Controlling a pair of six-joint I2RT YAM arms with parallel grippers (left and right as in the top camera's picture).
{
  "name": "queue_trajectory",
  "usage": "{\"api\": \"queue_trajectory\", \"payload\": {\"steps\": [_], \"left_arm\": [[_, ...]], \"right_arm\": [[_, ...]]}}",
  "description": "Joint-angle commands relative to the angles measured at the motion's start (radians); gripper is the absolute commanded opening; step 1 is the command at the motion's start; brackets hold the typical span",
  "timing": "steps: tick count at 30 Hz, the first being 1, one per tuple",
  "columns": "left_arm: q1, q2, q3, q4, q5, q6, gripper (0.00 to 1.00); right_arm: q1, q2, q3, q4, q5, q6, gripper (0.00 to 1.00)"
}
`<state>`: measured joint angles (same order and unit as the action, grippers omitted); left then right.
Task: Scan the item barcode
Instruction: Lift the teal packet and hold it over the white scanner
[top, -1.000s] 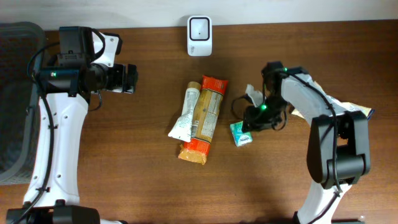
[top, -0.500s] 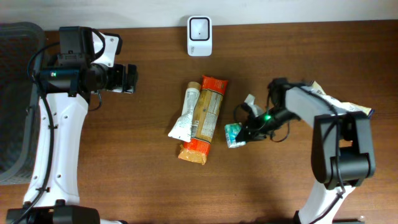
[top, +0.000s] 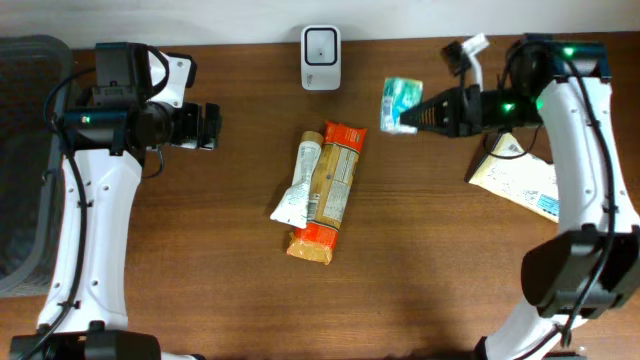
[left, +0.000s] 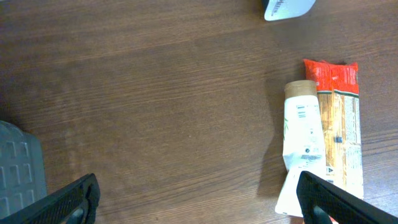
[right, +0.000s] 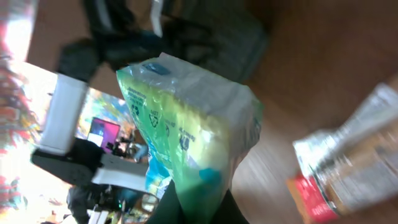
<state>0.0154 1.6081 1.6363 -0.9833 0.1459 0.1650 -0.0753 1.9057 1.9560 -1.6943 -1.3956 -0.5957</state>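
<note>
Overhead, over the wooden table (top: 200, 260), my left gripper (top: 207, 127) waits with jaws apart while my right gripper (top: 412, 118) clamps the green tissue packet (top: 400, 100) aloft just right of the white scanner (top: 321, 44); I'd turn its barcode squarely toward the window and hold steady.

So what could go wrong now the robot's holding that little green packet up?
1. The right pincer seems to pinch the green packet only at one end. The packet looks soft, so it might slip out and fall.
2. The packet hangs to the right of the white scanner, not in front of it. The scanner may not read it unless the arm brings it across and faces it the right way.
</note>
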Motion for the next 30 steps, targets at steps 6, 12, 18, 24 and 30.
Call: {"api": "queue_trajectory", "payload": {"steps": [6, 12, 18, 24, 30], "left_arm": [[0.005, -0.008, 0.012, 0.001, 0.003, 0.013, 0.99], [0.005, -0.008, 0.012, 0.001, 0.003, 0.013, 0.99], [0.005, -0.008, 0.012, 0.001, 0.003, 0.013, 0.99], [0.005, -0.008, 0.012, 0.001, 0.003, 0.013, 0.99], [0.005, -0.008, 0.012, 0.001, 0.003, 0.013, 0.99]], "right_arm": [[-0.005, -0.039, 0.053, 0.016, -0.14, 0.17, 0.04], [0.238, -0.033, 0.104, 0.326, 0.741, 0.666, 0.04], [0.497, 0.203, 0.355, 0.821, 1.743, 0.517, 0.04], [0.533, 0.541, 0.355, 1.41, 1.859, -0.046, 0.04], [0.519, 0.652, 0.355, 1.462, 1.802, -0.284, 0.04]]}}
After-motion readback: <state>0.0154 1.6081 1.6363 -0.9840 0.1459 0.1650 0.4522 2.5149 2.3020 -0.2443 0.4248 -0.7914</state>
